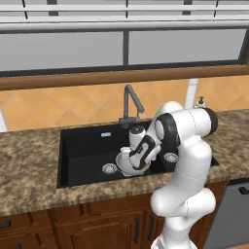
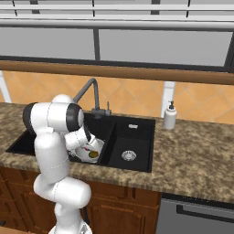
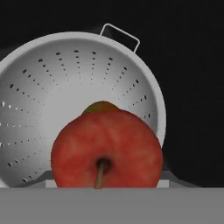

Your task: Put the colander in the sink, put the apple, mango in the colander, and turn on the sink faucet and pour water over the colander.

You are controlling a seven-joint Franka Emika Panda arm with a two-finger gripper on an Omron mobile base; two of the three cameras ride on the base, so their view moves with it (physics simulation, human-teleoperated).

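The pincer (image 1: pixel 139 163) hangs low over the colander (image 1: pixel 125 162), at the centre of the left base view, with the white forearm covering most of it. In the hand view the apple (image 3: pixel 106 149) fills the lower middle of the frame, stem toward the camera, right where the fingertips rise, so it looks to be held between the jaws, which stand fairly wide around it; the tips themselves show grey at the bottom, on either side of the fruit. Just behind the apple's top edge peeks a sliver of the mango (image 3: pixel 101 106), yellow-green, lying inside the colander, whose perforated bowl spreads across the left and centre of the hand view with one wire handle at its upper rim. In the right base view the mango (image 2: pixel 93 155) shows as a small yellow spot in the colander (image 2: pixel 91 150) at lower left of centre, partly behind the arm. The colander sits on the floor of the sink (image 1: pixel 87 146), in the large basin. The faucet (image 1: pixel 130 104) rises just behind, at upper centre, its spout slanting down toward the bowl. A soap bottle (image 2: pixel 170 115) stands on the counter (image 2: pixel 196 151) at right, well apart. Counted: one colander, one apple, one mango, one faucet, one soap bottle, two basins, two drains (image 1: pixel 110 168).
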